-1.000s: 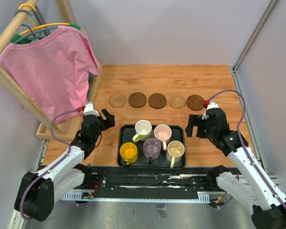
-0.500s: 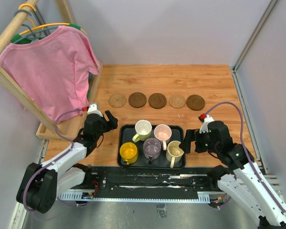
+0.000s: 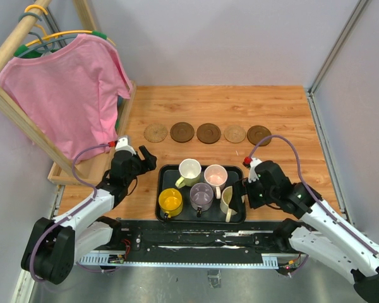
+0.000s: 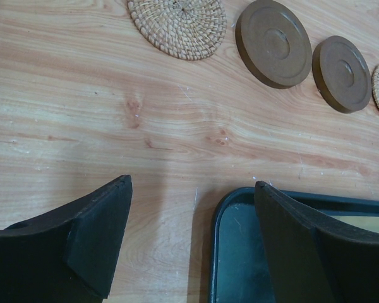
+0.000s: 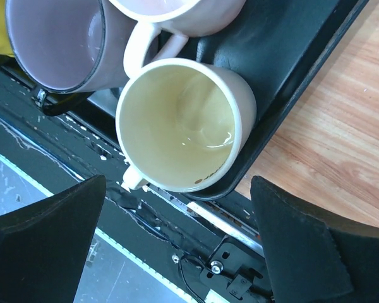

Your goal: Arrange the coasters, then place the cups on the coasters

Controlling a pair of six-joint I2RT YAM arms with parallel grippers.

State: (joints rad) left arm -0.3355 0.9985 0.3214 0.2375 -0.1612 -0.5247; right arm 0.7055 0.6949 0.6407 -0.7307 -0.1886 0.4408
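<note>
My right gripper point(image 5: 178, 183) has swung back from the coasters point(image 3: 208, 133) and now hangs, jaws wide and empty, over the pale yellow mug point(image 5: 177, 123) in the tray's point(image 3: 166, 170) near right corner, apparently not yet touching it. With the coasters lined up, I judge mug placing starts here. My left gripper point(image 4: 192, 183) waits open beside the tray.

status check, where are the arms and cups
Both open: right fingers over pale yellow-cream mug in tray, left fingers by tray's far-left corner. Coasters in a row, all bare. Nothing blocking.
</note>
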